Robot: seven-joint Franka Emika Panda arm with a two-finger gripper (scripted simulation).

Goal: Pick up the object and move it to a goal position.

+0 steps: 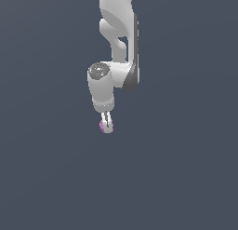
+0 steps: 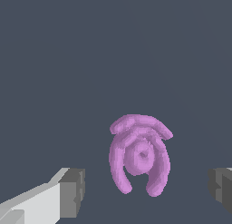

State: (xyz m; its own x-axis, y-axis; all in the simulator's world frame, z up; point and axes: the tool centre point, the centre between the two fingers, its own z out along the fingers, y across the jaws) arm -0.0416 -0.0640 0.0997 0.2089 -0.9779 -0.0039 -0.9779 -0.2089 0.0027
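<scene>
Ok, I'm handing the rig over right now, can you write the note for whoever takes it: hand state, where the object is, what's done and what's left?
Hand: open, with clear gaps between the fingers and the object in the wrist view. Nothing is gripped.
Object: the purple lumpy blob sits between the two fingers. In the exterior view it shows at the fingertips.
Done: the hand is lined up over the object, straddling it.
Left: shut on the object, lift it and carry it to the goal. No goal marker shows in either view, so confirm where it is before moving.
</scene>
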